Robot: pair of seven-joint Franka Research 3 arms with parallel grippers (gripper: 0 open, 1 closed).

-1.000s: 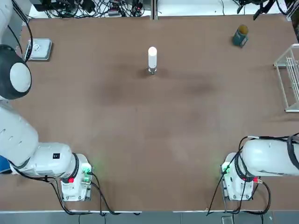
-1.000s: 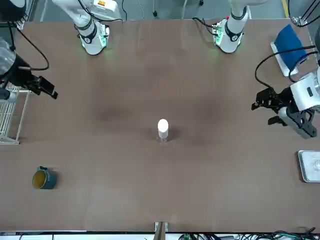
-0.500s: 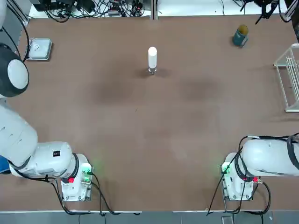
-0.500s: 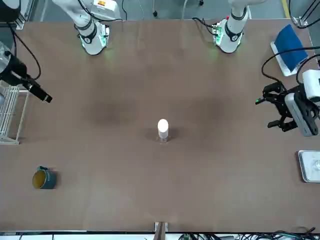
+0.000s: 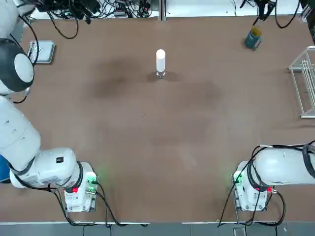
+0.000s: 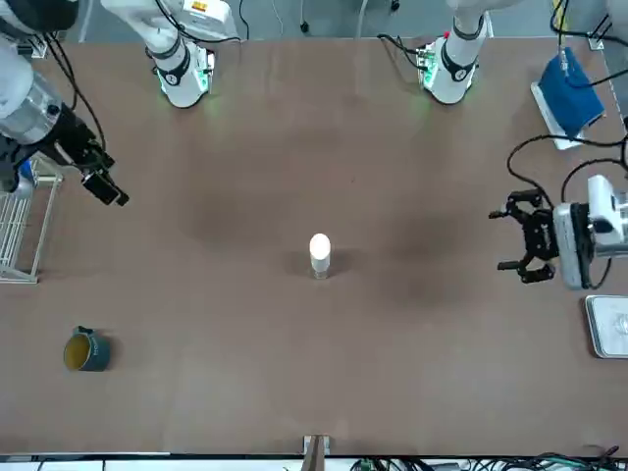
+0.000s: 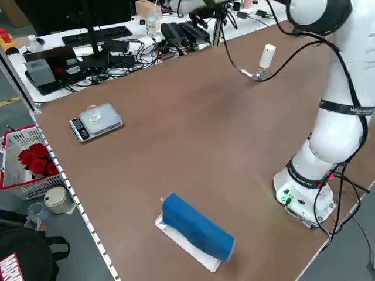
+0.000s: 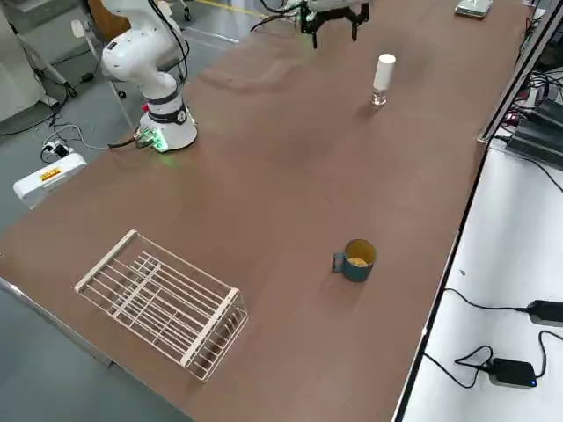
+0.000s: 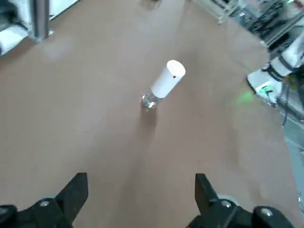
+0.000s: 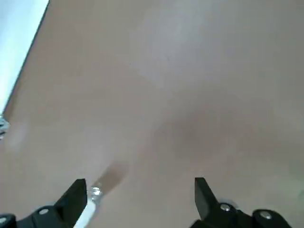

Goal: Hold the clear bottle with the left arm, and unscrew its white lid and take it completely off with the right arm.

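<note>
The clear bottle (image 6: 320, 269) stands upright in the middle of the table, its tall white lid (image 6: 320, 247) on top. In the left wrist view the lid (image 9: 168, 79) and the glass base (image 9: 149, 100) lie ahead of my left gripper (image 9: 141, 194), well beyond its open fingers. In the front view the left gripper (image 6: 504, 240) hangs open, level with the bottle and far off to one side, near the scale. My right gripper (image 6: 106, 186) hovers open on the opposite side by the wire rack, far from the bottle. Neither gripper holds anything.
A teal mug (image 5: 253, 38) stands at the far right corner. A wire rack (image 5: 306, 82) sits at the right edge. A small scale (image 5: 42, 50) rests at the far left. A blue roll (image 7: 196, 225) lies on the left side near the robot.
The left gripper has swung inward toward the bottle and turned to face it. The right gripper has come lower and a little inward from the rack. The bottle has not moved.
</note>
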